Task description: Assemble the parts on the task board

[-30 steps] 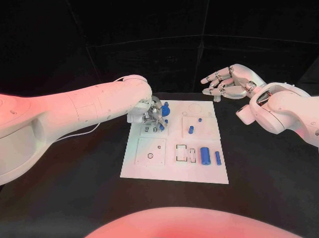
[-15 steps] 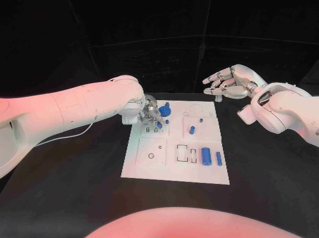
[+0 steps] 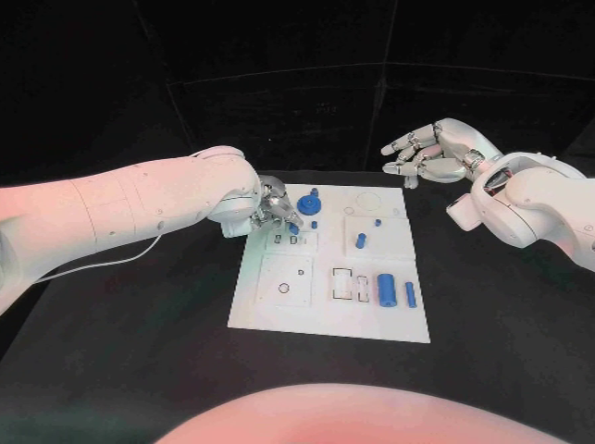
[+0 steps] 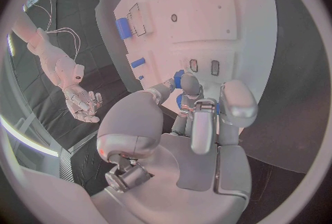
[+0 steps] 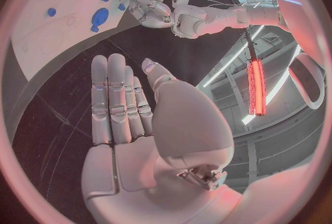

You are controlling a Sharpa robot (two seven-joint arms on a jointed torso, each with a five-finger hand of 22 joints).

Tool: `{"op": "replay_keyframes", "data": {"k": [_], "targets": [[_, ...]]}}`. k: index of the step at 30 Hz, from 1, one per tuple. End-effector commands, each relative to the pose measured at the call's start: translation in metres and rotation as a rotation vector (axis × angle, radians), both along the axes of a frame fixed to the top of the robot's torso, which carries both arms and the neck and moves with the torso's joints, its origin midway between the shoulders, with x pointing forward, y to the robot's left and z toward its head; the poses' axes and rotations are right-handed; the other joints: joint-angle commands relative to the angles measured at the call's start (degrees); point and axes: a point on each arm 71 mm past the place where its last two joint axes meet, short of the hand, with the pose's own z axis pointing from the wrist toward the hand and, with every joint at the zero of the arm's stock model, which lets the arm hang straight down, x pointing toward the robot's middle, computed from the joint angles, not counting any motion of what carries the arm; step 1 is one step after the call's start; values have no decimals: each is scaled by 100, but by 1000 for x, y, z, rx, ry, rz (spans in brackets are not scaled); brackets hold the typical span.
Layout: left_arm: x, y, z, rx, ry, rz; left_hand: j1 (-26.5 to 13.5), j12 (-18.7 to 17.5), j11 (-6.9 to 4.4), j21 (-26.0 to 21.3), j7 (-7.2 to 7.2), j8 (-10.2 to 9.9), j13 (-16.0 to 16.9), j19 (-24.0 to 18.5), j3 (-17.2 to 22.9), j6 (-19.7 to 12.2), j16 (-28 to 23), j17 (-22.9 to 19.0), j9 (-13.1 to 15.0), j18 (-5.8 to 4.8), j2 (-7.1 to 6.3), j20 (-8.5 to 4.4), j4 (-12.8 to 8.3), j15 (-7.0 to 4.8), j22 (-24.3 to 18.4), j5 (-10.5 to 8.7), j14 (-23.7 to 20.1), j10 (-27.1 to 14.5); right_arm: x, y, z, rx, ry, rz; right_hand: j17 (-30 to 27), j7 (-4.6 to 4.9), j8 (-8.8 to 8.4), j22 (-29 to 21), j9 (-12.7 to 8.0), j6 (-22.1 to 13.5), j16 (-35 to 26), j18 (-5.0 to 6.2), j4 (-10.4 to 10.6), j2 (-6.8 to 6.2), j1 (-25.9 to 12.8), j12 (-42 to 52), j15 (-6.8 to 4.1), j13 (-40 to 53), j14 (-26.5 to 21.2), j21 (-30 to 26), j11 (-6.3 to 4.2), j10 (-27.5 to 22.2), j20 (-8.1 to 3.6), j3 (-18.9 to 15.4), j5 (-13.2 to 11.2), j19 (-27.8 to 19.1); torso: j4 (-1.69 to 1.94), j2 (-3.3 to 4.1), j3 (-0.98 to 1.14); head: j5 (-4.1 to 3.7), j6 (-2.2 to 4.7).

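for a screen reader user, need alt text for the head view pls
The left hand works at the far left corner of the white task board, fingers on a small blue part. The right hand hovers open past the far right corner.

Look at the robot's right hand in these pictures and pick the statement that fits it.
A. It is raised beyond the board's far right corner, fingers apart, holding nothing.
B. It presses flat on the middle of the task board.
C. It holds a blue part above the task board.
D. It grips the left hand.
A: in the head view the right hand sits off the far right corner of the task board, and the right wrist view shows its fingers extended with nothing between them.
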Motion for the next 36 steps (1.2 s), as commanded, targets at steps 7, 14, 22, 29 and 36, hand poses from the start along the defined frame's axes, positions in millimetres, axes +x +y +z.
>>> {"op": "replay_keyframes", "data": {"k": [7,14,22,29,36], "targets": [[-2,-2,-8,8,-84,23,30,42,-2,28,-18,37,12,5,860,-36,24,1079,18,-107,-40,-14,-771,-26,5,21,524,36,0,1,2,3,-10,10,5,-4,35,-11,7,-31,-20,71,35,11,-38,41,6,-12,-41,-33,-5,-26,50,-3,-5,10,-19,4,-1,21,-11],[-6,-3,-15,48,-81,-8,12,60,-5,37,-23,69,35,10,906,-43,25,1079,34,-110,-59,-16,-724,-29,21,17,524,48,0,2,2,4,-11,13,5,-4,36,-11,8,-30,-20,71,35,12,-37,42,6,-12,-40,-33,-5,-26,50,-3,-3,10,-18,2,2,22,-27],[-9,0,-19,94,-65,-44,17,69,-10,42,-28,94,42,13,949,-54,24,1076,46,-112,-76,-18,-712,-32,30,17,524,52,0,2,2,4,-12,13,5,-5,37,-12,8,-30,-21,71,36,14,-35,44,5,-12,-40,-34,-5,-26,50,-2,0,11,-17,1,2,33,-25],[-10,5,-20,116,-54,-55,23,75,-13,43,-30,107,49,13,972,-60,22,1070,53,-112,-88,-19,-709,-33,32,17,522,54,0,2,2,4,-12,14,5,-5,37,-12,8,-30,-21,71,36,14,-35,44,5,-12,-40,-34,-5,-26,50,-2,0,11,-17,-1,-1,21,-8],[-11,7,-21,122,-45,-62,25,80,-13,45,-31,112,56,14,981,-62,23,1074,56,-113,-92,-20,-709,-34,36,17,523,57,0,3,2,5,-12,17,5,-5,42,-13,9,-29,-21,72,38,16,-34,49,5,-14,-38,-36,-6,-27,50,-1,6,14,-22,-1,4,22,-14]]}}
